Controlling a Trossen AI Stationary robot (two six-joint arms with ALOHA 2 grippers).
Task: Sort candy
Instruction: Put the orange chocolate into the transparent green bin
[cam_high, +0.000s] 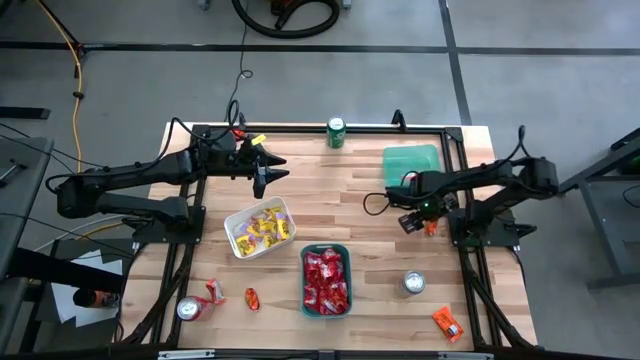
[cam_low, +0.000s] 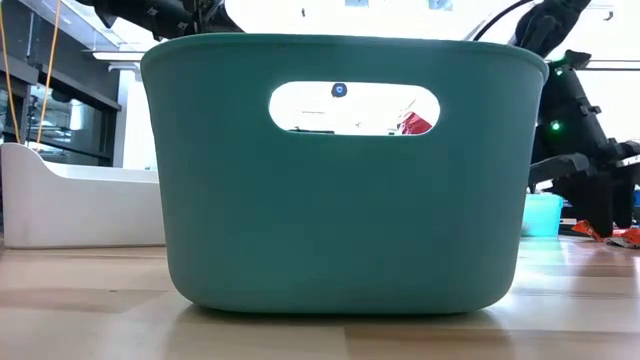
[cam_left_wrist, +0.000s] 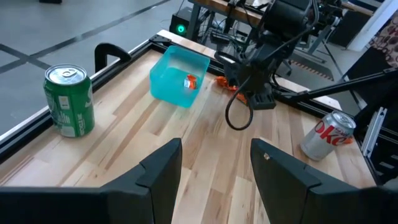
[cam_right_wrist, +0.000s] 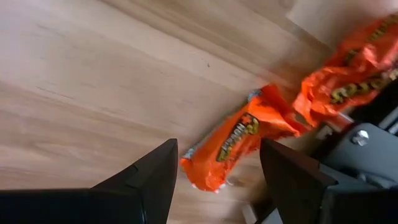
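Looking down from the high view, the table (cam_high: 370, 215) carries three trays: a white tray (cam_high: 236, 216) left of centre holding yellow candy (cam_high: 262, 229), a dark teal tray (cam_high: 343, 262) at lower centre holding red candy (cam_high: 325, 281), and a light teal tray (cam_high: 412, 159) at upper right. Three cans are counted: a green can (cam_high: 336, 132) at the top edge, a silver can (cam_high: 413, 284) at lower right, and a red-marked can (cam_high: 188, 309) at lower left. Loose packets lie at lower left (cam_high: 251, 298) and lower right (cam_high: 448, 322). The left gripper (cam_high: 277, 174) hangs at upper left, fingers apart and empty. The right gripper (cam_high: 412, 224) hovers right of centre.

In the low view, the dark teal tray (cam_low: 340, 200) fills the frame; red candy shows through its handle slot.

In the left wrist view, the fingers (cam_left_wrist: 163, 168) stand apart with nothing between them. The silver can (cam_left_wrist: 328, 134) at right reads "Diet Coke". One orange packet (cam_left_wrist: 190, 81) lies inside the light teal tray (cam_left_wrist: 171, 87).

In the right wrist view, the fingers (cam_right_wrist: 155, 174) stand apart on either side of an orange candy packet (cam_right_wrist: 239, 137), not clamped on it. Its long axis runs diagonally from lower left to upper right; the yellow lettering is not legible. A second orange packet (cam_right_wrist: 348, 74) lies at the upper right.
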